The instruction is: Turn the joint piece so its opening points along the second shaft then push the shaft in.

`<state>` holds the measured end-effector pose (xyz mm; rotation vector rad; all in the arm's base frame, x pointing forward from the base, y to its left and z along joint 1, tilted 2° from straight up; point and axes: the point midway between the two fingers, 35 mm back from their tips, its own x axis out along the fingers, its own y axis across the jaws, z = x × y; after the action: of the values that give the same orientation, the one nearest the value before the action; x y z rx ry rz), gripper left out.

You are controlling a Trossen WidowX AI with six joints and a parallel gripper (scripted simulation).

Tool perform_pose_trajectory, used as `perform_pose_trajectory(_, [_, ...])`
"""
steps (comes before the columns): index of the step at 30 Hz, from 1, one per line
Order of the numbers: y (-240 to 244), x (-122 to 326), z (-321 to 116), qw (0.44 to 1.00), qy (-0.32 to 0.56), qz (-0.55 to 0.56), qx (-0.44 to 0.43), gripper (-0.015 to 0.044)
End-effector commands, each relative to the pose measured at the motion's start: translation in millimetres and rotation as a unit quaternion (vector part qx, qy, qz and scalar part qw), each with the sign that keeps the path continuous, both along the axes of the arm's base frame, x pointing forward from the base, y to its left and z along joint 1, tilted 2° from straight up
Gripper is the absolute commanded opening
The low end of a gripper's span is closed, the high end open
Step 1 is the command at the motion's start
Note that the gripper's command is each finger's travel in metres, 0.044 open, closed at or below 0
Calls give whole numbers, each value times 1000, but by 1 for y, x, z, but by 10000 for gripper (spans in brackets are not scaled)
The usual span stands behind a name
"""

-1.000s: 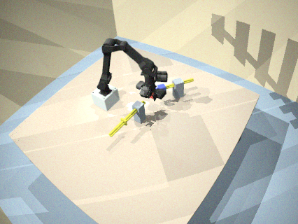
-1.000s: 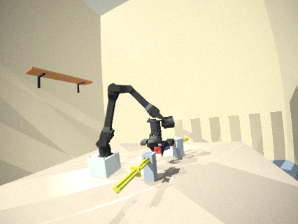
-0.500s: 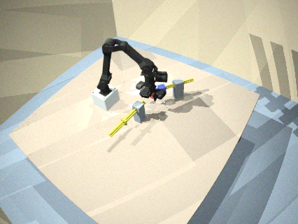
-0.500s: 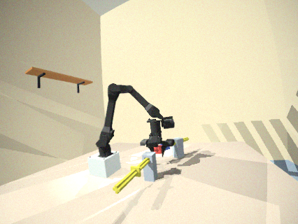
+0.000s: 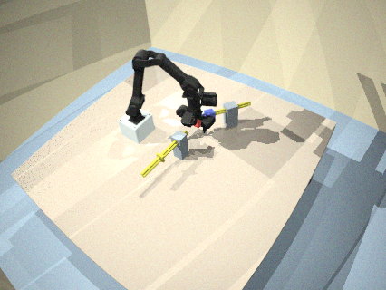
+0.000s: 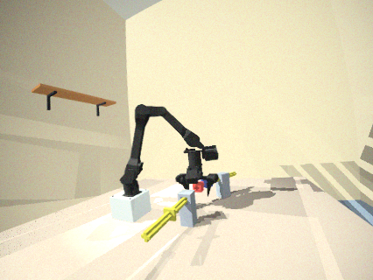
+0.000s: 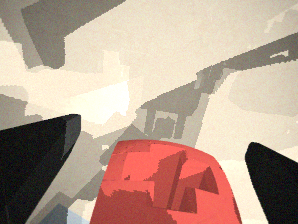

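Observation:
The red joint piece (image 5: pixel 197 123) (image 6: pixel 198 187) (image 7: pixel 165 155) hangs on the blue hinge part (image 5: pixel 208 112) at the end of the fixed yellow shaft (image 5: pixel 244 104) (image 6: pixel 233 174). My gripper (image 5: pixel 196 127) (image 6: pixel 195 188) (image 7: pixel 164 136) is open, its fingers apart on either side of the red piece, with gaps showing in the wrist view. The second yellow shaft (image 5: pixel 151 167) (image 6: pixel 159 225), with a cross-shaped collar, passes through the nearer block (image 5: pixel 181 146) (image 6: pixel 188 210). Its inner end sticks a little past that block, short of the red piece. The exact direction of the opening is hard to tell.
The farther grey block (image 5: pixel 231 115) (image 6: pixel 223 185) carries the fixed shaft, just beyond the gripper. The arm's white base (image 5: pixel 136 128) (image 6: pixel 130 206) stands to the left. A wooden shelf (image 6: pixel 74 94) is on the wall.

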<state>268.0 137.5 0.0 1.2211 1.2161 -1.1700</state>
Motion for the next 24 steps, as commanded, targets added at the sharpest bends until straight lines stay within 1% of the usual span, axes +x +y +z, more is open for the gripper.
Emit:
perform_pose_trajectory(1, [0,0,0,1000,0,-1,-1,440])
perform_pose_trajectory(3, [0,0,2,1000,0,-2,-10,440])
perform_pose_trajectory(9, [4,-1,24,995,-4,-5,-99,440])
perform_pose_trajectory(11, [5,-2,30,993,-10,-4,-117,440])
perform_pose_trajectory(18, [5,-1,31,993,-11,-1,-119,440])
perform_pose_trajectory(24, [6,1,46,990,-2,90,-110,440])
